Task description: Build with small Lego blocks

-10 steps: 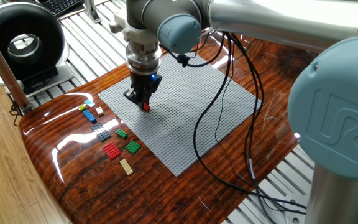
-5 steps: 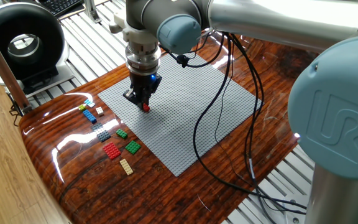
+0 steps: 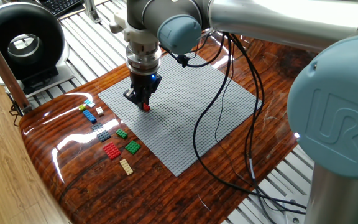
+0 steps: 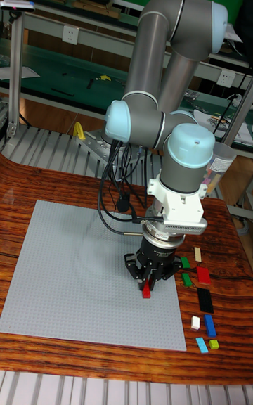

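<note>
My gripper (image 3: 145,104) (image 4: 147,286) points straight down over the left part of the grey baseplate (image 3: 185,118) (image 4: 77,278), shut on a small red Lego block (image 3: 146,107) (image 4: 146,293). The block's underside is at or just above the plate; I cannot tell whether it touches. The other small Lego blocks lie loose on the wooden table left of the plate: blue (image 3: 89,116), grey (image 3: 103,134), two green (image 3: 132,147), a red plate (image 3: 111,150), a tan one (image 3: 126,166). In the tall view they lie right of the plate (image 4: 202,275).
Black cables (image 3: 222,124) hang from the arm across the baseplate's right half. A round black device (image 3: 22,45) stands at the back left, off the wooden table. The table's edge curves along the left and front.
</note>
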You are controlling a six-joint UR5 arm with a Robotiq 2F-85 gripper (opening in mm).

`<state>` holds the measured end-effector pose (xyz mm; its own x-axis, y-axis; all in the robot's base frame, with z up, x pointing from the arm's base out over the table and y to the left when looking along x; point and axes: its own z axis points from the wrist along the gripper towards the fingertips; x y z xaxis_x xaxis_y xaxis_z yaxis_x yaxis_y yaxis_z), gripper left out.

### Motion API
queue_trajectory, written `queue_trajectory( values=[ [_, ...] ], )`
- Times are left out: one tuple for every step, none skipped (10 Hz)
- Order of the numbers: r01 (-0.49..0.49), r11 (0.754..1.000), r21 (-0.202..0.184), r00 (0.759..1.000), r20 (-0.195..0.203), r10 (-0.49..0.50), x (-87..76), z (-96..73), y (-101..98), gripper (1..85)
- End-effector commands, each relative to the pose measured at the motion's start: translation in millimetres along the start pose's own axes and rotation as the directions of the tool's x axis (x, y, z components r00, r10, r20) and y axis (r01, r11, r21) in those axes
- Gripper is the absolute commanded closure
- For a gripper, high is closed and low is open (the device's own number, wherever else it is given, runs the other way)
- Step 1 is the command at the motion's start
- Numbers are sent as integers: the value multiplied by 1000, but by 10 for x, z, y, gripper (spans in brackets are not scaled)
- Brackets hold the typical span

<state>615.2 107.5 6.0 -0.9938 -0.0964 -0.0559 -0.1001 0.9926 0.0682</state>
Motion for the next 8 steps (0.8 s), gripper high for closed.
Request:
queue_trajectory(
  values=[
    [-6, 1000, -10, 1000, 1, 6, -10, -17, 16, 827],
    [18, 1000, -12, 1000, 8, -18, -25, -26, 18, 627],
    [36, 999, -19, 999, 14, -36, -37, -30, 30, 400],
    [44, 999, -19, 999, 14, -44, -39, -28, 30, 343],
    [51, 998, -25, 999, 15, -51, -44, -20, 44, 320],
    [56, 998, -29, 998, 17, -55, -54, -17, 59, 257],
    [59, 998, -32, 998, 18, -58, -60, -15, 70, 230],
    [62, 998, -32, 998, 19, -61, -67, -11, 69, 217]
  ],
)
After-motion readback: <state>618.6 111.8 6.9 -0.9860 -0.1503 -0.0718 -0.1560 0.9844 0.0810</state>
